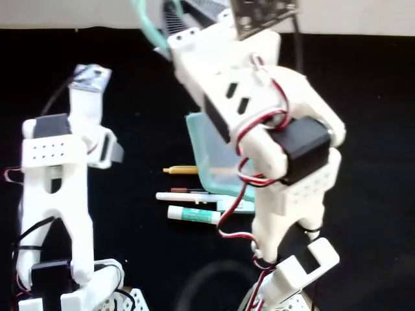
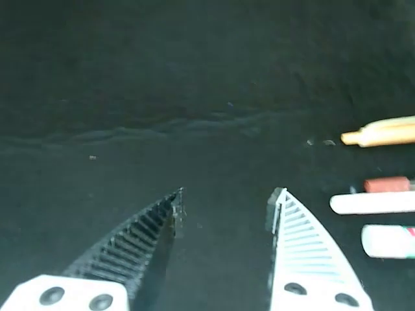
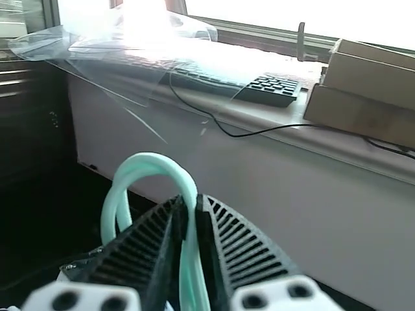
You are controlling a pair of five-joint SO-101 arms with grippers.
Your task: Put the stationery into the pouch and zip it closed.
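so the right hand is pinching the mint loop on the pouch, probably to prop it up for loading; left hand is hanging open with the pens just beside it.

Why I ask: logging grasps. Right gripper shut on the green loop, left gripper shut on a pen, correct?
No: the left wrist view shows the left gripper open and empty. The right gripper is shut on the green loop.

Mint-green pouch, yellow pen, white marker, black table.
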